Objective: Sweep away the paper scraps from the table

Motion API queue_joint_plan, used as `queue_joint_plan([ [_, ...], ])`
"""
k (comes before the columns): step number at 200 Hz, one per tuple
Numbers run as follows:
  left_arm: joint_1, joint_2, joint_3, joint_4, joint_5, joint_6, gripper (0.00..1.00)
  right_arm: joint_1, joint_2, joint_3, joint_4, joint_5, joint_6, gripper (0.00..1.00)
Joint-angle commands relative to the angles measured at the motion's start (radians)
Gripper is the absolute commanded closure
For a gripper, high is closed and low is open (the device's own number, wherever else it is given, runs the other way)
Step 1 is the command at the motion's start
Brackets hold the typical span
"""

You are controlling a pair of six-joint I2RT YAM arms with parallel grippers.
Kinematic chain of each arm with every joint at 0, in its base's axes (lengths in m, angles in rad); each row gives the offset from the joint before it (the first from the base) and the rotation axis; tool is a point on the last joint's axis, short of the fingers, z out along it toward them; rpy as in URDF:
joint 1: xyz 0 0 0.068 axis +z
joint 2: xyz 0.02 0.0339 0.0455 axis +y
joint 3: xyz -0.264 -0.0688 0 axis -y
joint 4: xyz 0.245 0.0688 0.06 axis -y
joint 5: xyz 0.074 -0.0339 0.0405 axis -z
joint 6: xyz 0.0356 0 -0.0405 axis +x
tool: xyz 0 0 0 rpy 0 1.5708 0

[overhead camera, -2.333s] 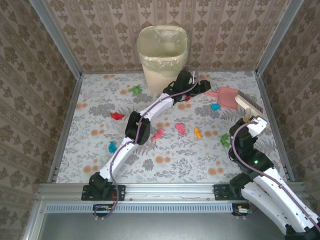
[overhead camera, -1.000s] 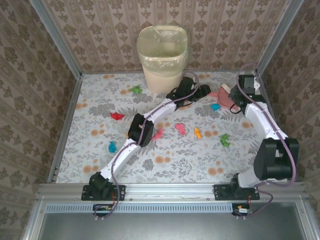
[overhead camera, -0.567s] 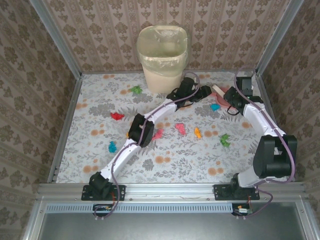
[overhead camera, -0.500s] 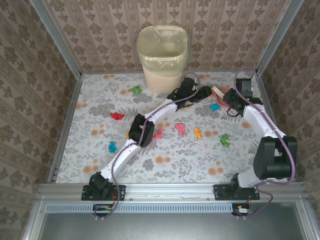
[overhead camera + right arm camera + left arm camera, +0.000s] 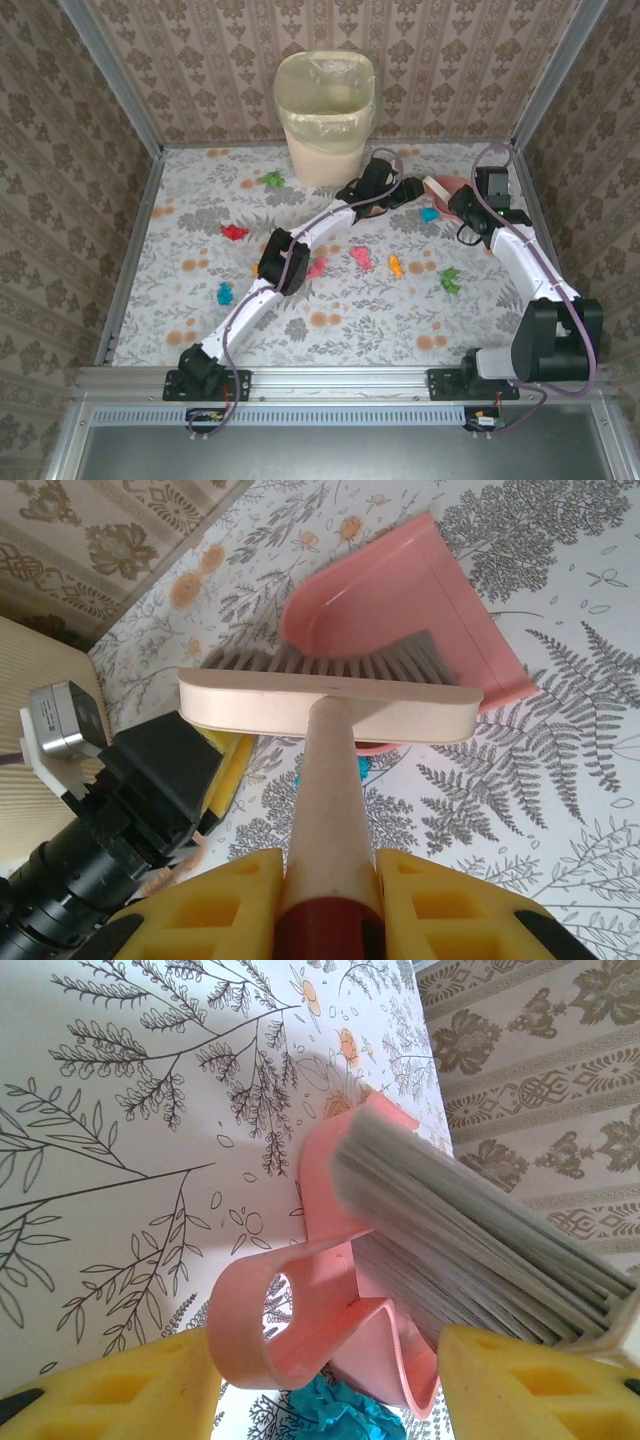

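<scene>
The paper scraps lie across the table (image 5: 200, 330): green (image 5: 272, 180), red (image 5: 234, 232), cyan (image 5: 225, 293), pink (image 5: 360, 256), orange (image 5: 396, 266) and blue (image 5: 430, 213) among them. My left gripper (image 5: 408, 187) (image 5: 325, 1390) is open, its yellow fingers (image 5: 110, 1390) on either side of the pink dustpan's looped handle (image 5: 262, 1332), with a blue scrap (image 5: 335, 1412) under it. My right gripper (image 5: 456, 198) (image 5: 335, 910) is shut on the brush handle (image 5: 335, 790). The cream brush head (image 5: 330, 702) hangs over the dustpan (image 5: 400, 610) (image 5: 452, 184), bristles inside it.
A cream bin (image 5: 325, 110) with a liner stands at the back centre, just left of the left gripper. Metal rails (image 5: 130, 250) and patterned walls edge the table. The dustpan sits close to the back right corner.
The right arm has swung from the near right out to the back right, carrying the brush over the dustpan. The left gripper has moved down onto the dustpan handle and narrowed slightly.
</scene>
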Motion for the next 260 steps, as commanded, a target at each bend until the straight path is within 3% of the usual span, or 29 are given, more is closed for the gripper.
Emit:
queue_joint_plan([
  [1, -0.008, -0.043, -0.018, -0.019, -0.032, 0.006, 0.40, 0.005, -0.041, -0.026, -0.049, -0.008, -0.028, 1.00],
  [53, -0.007, -0.041, -0.014, -0.007, -0.071, 0.012, 0.46, 0.004, -0.058, -0.037, -0.112, -0.022, -0.061, 1.00],
  [136, -0.010, -0.044, -0.025, 0.089, -0.026, 0.000, 0.40, -0.017, -0.131, -0.078, -0.195, -0.012, -0.108, 1.00],
  [199, -0.005, -0.040, -0.044, 0.063, -0.057, -0.003, 0.47, -0.030, -0.165, -0.086, -0.178, -0.032, -0.095, 1.00],
  [260, -0.009, -0.034, -0.038, 0.087, -0.072, 0.000, 0.69, -0.030, -0.229, -0.048, -0.203, 0.010, -0.089, 1.00],
])
